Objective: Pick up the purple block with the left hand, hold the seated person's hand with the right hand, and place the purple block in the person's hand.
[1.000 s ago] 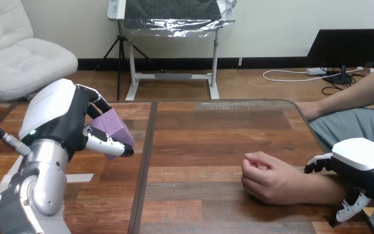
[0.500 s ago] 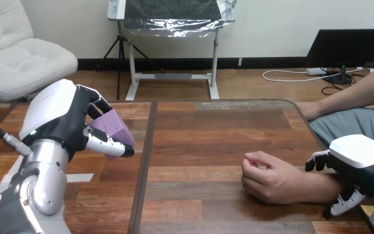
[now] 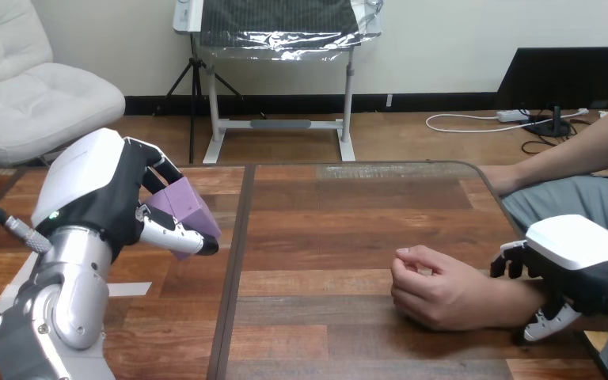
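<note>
Left hand [image 3: 103,198], raised over the table's [image 3: 348,214] left side, grips the purple block [image 3: 182,206]. Right hand [image 3: 574,253] is open around the person's wrist [image 3: 514,301], fingers curled beyond it, thumb on the nearer side.

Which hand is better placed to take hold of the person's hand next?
Right. The right hand is at the person's wrist, beside the person's hand; the left hand is across the table, shut on the purple block.

Bright, even light, seemingly from overhead, leaves a soft sheen on the table [image 3: 348,214].
</note>
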### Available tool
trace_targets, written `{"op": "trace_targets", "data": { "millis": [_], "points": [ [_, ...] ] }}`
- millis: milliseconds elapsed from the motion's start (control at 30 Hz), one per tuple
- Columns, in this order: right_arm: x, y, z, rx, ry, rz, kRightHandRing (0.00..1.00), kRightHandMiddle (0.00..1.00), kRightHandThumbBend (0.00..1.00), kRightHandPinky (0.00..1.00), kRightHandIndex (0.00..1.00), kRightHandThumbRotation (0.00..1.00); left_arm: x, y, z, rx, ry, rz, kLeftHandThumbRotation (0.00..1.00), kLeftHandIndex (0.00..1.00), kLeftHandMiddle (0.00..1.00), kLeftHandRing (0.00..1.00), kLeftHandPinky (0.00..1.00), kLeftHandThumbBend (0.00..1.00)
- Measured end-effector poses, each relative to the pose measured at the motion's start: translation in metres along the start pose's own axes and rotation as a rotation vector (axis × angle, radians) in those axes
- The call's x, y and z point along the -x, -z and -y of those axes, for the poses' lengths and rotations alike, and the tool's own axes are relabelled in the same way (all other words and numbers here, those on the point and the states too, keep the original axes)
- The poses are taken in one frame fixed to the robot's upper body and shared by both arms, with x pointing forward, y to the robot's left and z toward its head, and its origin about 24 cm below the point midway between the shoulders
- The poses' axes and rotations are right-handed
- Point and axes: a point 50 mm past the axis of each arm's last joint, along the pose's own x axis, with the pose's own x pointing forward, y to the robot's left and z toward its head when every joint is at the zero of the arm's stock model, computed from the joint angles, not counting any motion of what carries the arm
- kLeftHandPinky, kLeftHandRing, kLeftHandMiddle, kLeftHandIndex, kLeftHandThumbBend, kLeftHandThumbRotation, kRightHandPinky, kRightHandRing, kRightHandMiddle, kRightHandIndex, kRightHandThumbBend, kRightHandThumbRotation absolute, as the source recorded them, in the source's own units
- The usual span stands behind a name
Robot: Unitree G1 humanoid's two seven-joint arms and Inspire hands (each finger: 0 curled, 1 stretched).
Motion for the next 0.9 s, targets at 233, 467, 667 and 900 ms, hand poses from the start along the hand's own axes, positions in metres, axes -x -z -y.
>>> {"op": "trace_targets", "data": {
  "millis": [233, 467, 667, 900],
  "points": [
    [-0.003, -0.004, -0.001, 0.001, 0.011, 0.011, 0.6, 0.64, 0.77, 0.44, 0.66, 0.24, 0.0, 0.0, 0.0, 0.0, -0.001, -0.001, 0.0, 0.44, 0.31, 0.21, 0.14, 0.73],
    [-0.007, -0.009, -0.003, -0.007, 0.017, 0.021, 0.57, 0.61, 0.75, 0.42, 0.63, 0.25, 0.0, 0.0, 0.0, 0.001, 0.001, -0.001, 0.0, 0.45, 0.3, 0.2, 0.13, 0.73],
    [-0.009, -0.011, -0.004, -0.007, 0.025, 0.027, 0.55, 0.59, 0.75, 0.4, 0.6, 0.25, 0.0, 0.0, 0.0, 0.002, 0.008, -0.003, 0.0, 0.45, 0.3, 0.2, 0.13, 0.73],
    [-0.011, -0.013, -0.006, -0.016, 0.032, 0.033, 0.51, 0.56, 0.74, 0.38, 0.58, 0.24, 0.0, 0.0, 0.001, 0.002, 0.011, -0.003, 0.0, 0.45, 0.3, 0.2, 0.13, 0.73]
  ]
}}
